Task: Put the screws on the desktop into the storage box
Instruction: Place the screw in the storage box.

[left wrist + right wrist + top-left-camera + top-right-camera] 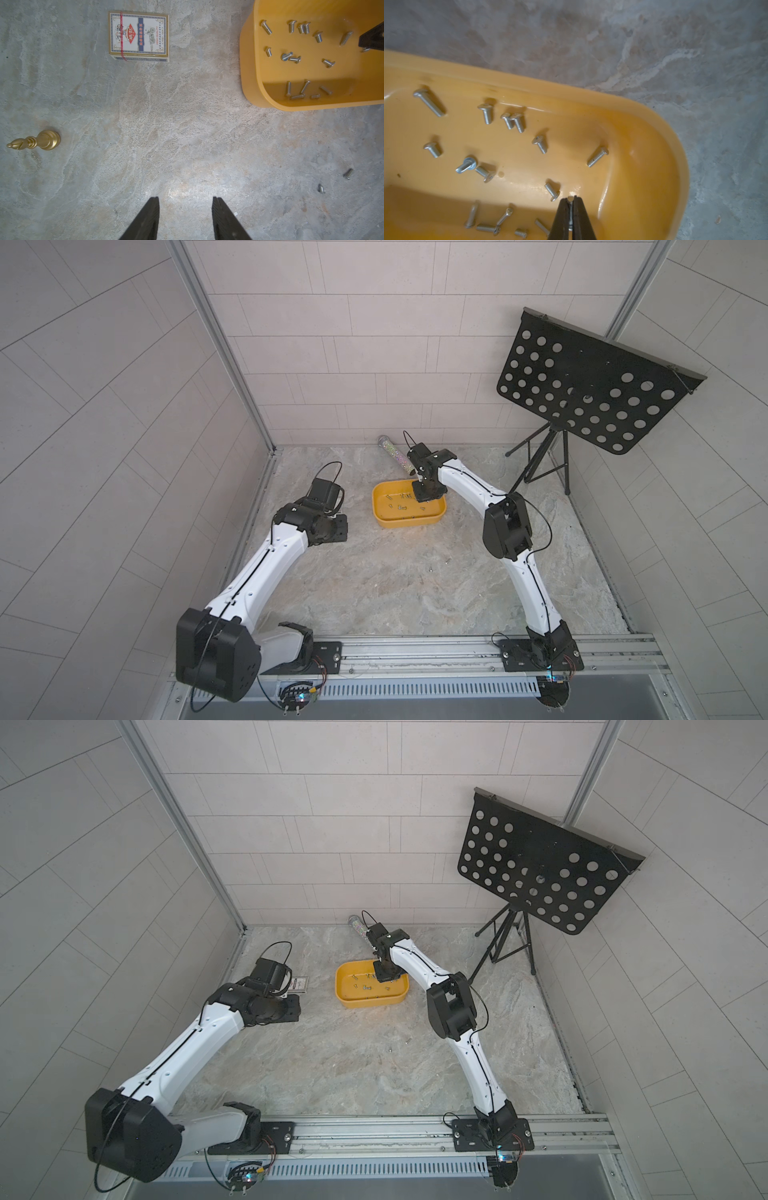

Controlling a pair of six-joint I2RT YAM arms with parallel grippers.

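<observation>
The yellow storage box [399, 524] [365, 1002] sits at the back middle of the marble desktop [395, 597]. Several silver screws [485, 114] [291, 59] lie on its floor. My right gripper [570, 199] [424, 495] hangs inside the box near its right end, shut on one screw [571, 209] pinched lengthwise between the fingers. Two loose screws [348, 173] [321, 189] lie on the desktop in front of the box, also in both top views [447, 561] [390, 1050]. My left gripper [185, 199] is open over bare desktop left of the box, with nothing between its fingers.
A printed card box [138, 34] [300, 984] lies left of the storage box. A small gold bishop-shaped piece [39, 141] stands near the left arm. A glittery tube [395, 454] lies behind the box. A black perforated music stand [590, 389] occupies the back right corner.
</observation>
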